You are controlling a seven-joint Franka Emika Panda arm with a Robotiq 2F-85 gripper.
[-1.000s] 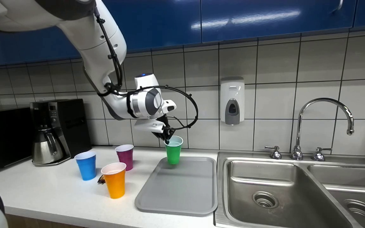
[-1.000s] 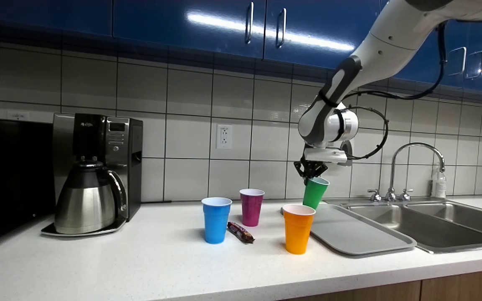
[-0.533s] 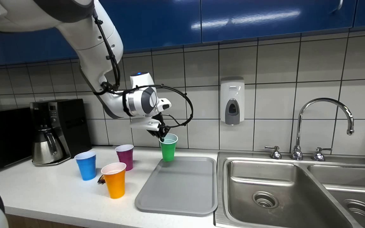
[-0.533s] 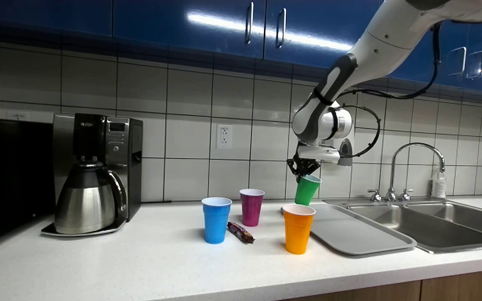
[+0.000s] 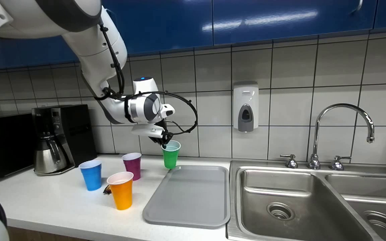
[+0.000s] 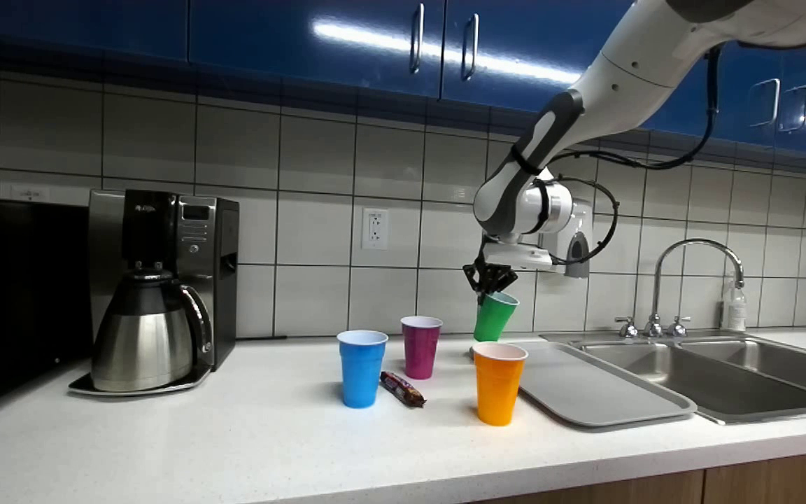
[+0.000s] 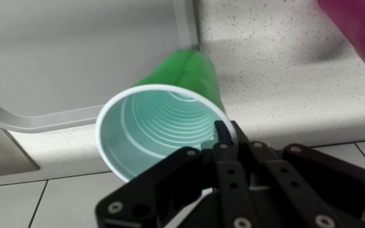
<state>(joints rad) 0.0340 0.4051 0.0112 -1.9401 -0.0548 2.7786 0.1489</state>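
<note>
Green cup [image 7: 185, 71]: tilted, pale inside, held by its rim near the back corner of the gray tray [image 5: 189, 197]; whether its base touches anything is unclear.
Fingers [image 7: 223, 133]: clenched on that rim, one inside the cup, one outside.
Purple cup [image 6: 420, 350]: upright on the white table [image 6: 235, 441], near the green one.
Blue cup [image 6: 361, 371] and orange cup [image 6: 499, 387]: also upright, nearer the front edge.
Wrapped bar [image 6: 403, 390]: lying between the blue and orange cups.
Steel sink [image 5: 300, 214]: on the tray's opposite side.
Coffee maker [image 6: 193, 267]: beyond the blue cup.
</note>
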